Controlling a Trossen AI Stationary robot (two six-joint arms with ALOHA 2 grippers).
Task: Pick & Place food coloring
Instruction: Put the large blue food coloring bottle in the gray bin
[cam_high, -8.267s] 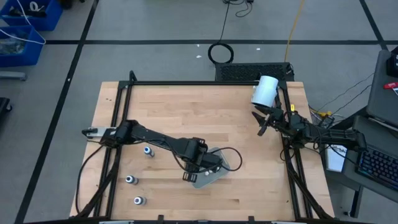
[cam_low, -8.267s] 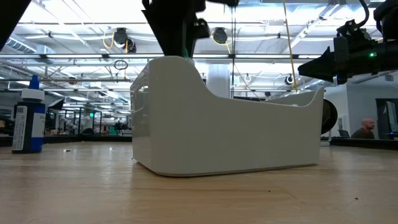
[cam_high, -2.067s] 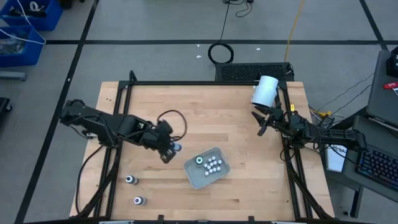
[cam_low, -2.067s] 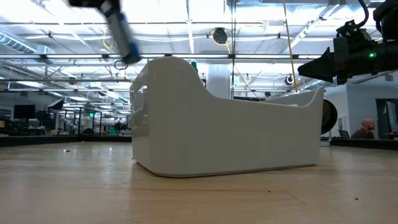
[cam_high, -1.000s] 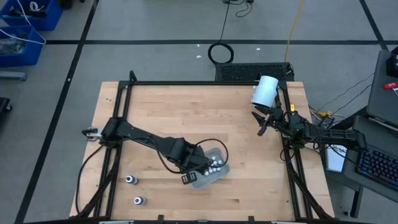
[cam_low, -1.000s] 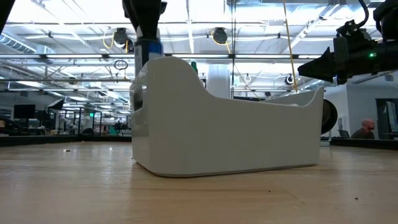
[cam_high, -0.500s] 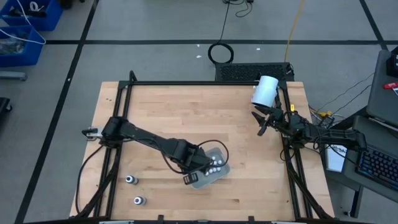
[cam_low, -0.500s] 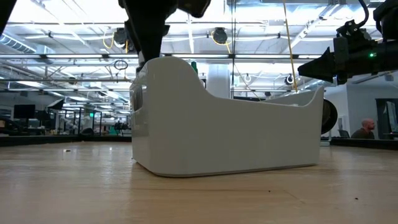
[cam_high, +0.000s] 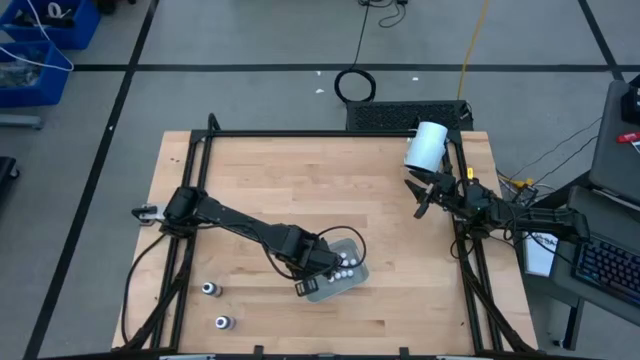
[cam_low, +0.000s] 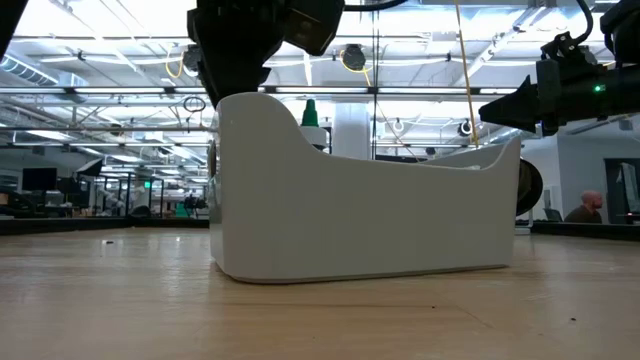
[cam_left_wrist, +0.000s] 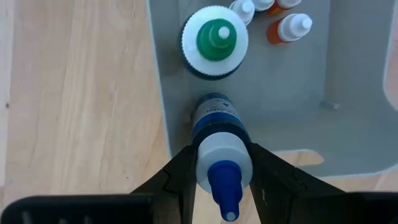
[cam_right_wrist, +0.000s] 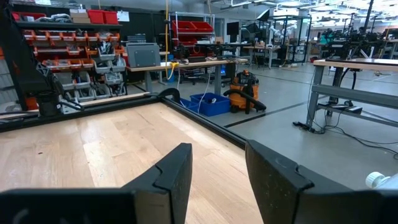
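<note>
Wooden table (cam_high: 330, 190). White cylinder (cam_high: 425, 146) just beside idle right gripper (cam_high: 421, 197), fingers spread on nothing. Grey tray (cam_left_wrist: 348, 93) under left gripper (cam_left_wrist: 222, 180), which pinches blue-tipped dark bottle (cam_left_wrist: 219, 134) inside tray. Green-capped bottle (cam_left_wrist: 214, 40) just ahead, small whitish bottles (cam_left_wrist: 292, 28) beyond. Two dark bottles (cam_high: 215, 305) stand on table well left of gripper.

No legible text, label, brand, number or sign in any view. The blue-capped bottle (cam_left_wrist: 221, 140) in the left wrist view shows a dark label band, print too small to read. Bins and shelves behind the worktop in the right wrist view carry nothing readable. The tray (cam_low: 400, 215) wall in the low view is plain.
</note>
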